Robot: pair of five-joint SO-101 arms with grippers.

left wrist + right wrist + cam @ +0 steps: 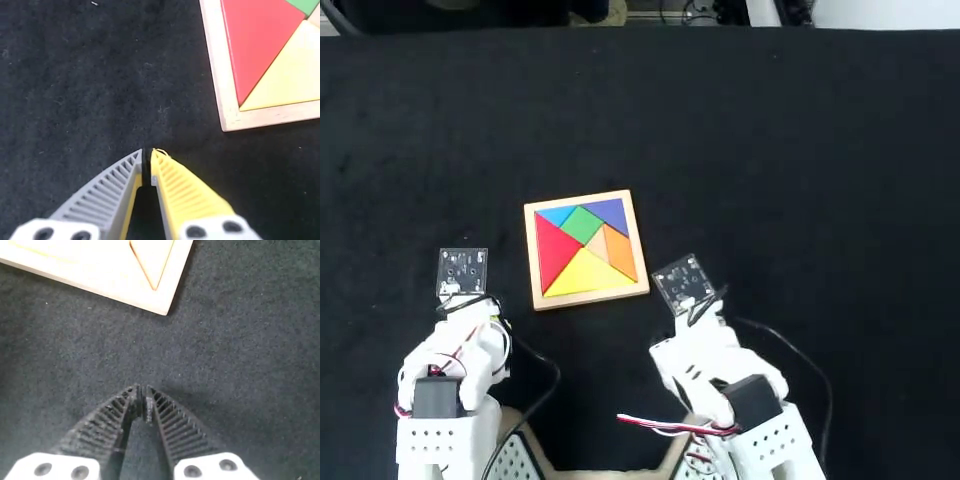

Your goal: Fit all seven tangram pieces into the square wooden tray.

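We see a black cloth-covered table point(770, 150) under everything. Our two arms sit at its near edge, the left arm point(455, 350) and the right arm point(715, 370), both drawn back with the square wooden tray point(532, 262) lying between and just ahead of them, slightly turned on the cloth.

All seven tangram pieces lie flat inside the tray and fill it. The red triangle point(552, 255) takes the left side and the yellow triangle point(586, 273) the near side. The orange piece point(620, 255) lies along the right. The green piece point(582, 225), the dark blue piece point(608, 212), the light blue triangle point(555, 214) and the small peach triangle point(597, 243) fill the rest.

Our left gripper point(148, 154) hovers over bare cloth near the tray's near left corner, its grey and yellow fingers pressed tip to tip with nothing between them. Our right gripper point(141, 390) hangs near the near right corner, black fingers likewise closed and empty.
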